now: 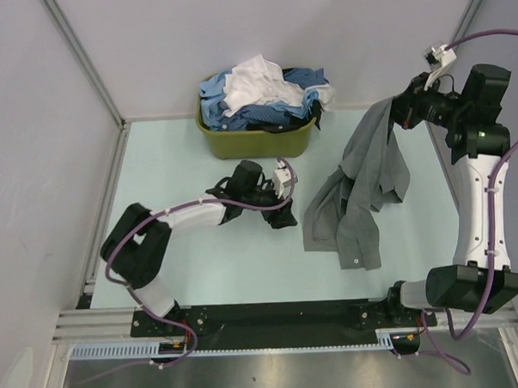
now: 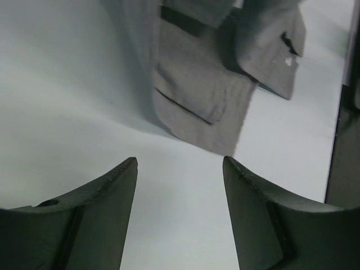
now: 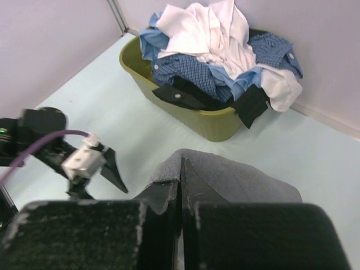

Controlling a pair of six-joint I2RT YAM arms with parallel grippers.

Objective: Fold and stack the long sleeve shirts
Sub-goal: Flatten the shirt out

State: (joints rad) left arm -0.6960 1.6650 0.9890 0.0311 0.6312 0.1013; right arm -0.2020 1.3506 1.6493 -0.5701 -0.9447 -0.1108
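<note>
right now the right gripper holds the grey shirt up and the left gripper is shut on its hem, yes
No: the left gripper is open and empty, short of the grey shirt, as the left wrist view shows. The right gripper does hold it up.

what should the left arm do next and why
Probably ease the open left pincer forward to the nearest edge of the grey shirt and close on it. The right pincer is shut on the shirt, holding it up, while its lower part trails on the table; the left one is empty, and spreading it likely needs a second grip.
</note>
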